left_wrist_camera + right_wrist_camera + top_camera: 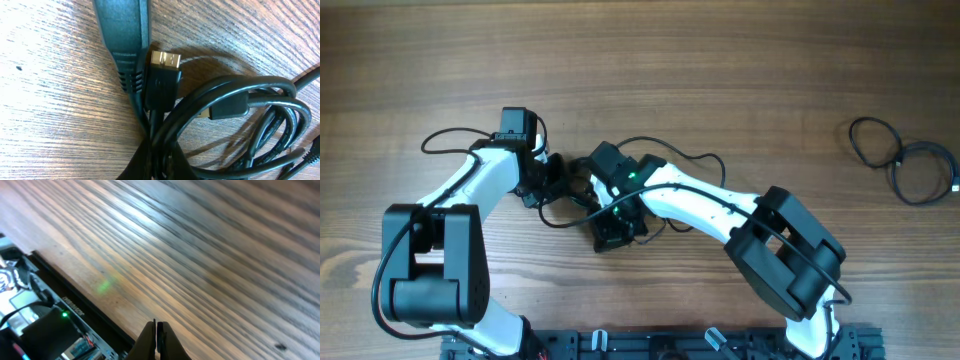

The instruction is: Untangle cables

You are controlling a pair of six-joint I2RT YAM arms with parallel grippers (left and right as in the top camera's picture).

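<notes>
**Table** (720,60): brown streaked wood grain, glossy in patches.
**Left gripper** (545,182): dark ribbed fingers (125,45) pressed together, clamped on a strand of the cables (225,95). These are thin black rubbery loops bunched at its tip.
**Right gripper** (157,335): jaws together, empty, over bare wood just beside the bundle, w/ black base rail (75,312) ahead.
**Second coil** (905,165): well apart, beyond right gripper.
**Gold-tipped plug** (162,70): ahead of left fingers.

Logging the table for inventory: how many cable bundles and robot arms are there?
Cable bundles: 2, one mid-table, one far right
Robot arms: 2, left, right
Total: 4
</notes>
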